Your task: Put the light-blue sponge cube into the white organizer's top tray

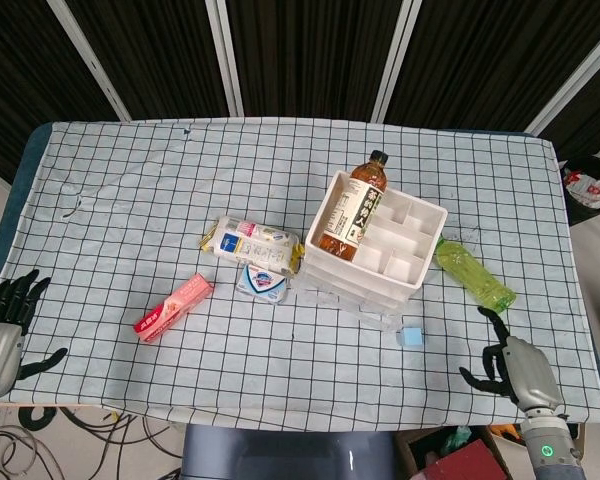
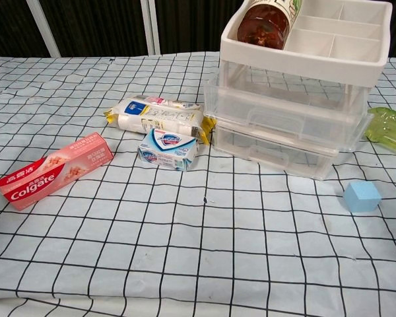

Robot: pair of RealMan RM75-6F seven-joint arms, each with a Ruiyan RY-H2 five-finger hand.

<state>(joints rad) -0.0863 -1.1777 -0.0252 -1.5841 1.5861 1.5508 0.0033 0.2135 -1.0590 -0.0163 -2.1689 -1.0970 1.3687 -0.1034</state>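
The light-blue sponge cube (image 1: 412,336) (image 2: 362,196) lies on the checked cloth just in front of the white organizer (image 1: 378,243) (image 2: 303,53). The organizer's top tray has several compartments, and a brown tea bottle (image 1: 352,213) (image 2: 267,21) lies in its left one. My right hand (image 1: 515,363) hovers near the table's front right corner, well right of the cube, fingers spread and empty. My left hand (image 1: 2,335) hangs off the front left edge, fingers apart, holding nothing. Neither hand shows in the chest view.
A green bottle (image 1: 474,274) (image 2: 391,127) lies right of the organizer. A soap box (image 1: 263,281) (image 2: 167,148), a yellow-white packet (image 1: 252,241) (image 2: 158,115) and a pink Colgate toothpaste box (image 1: 174,306) (image 2: 53,169) lie to the left.
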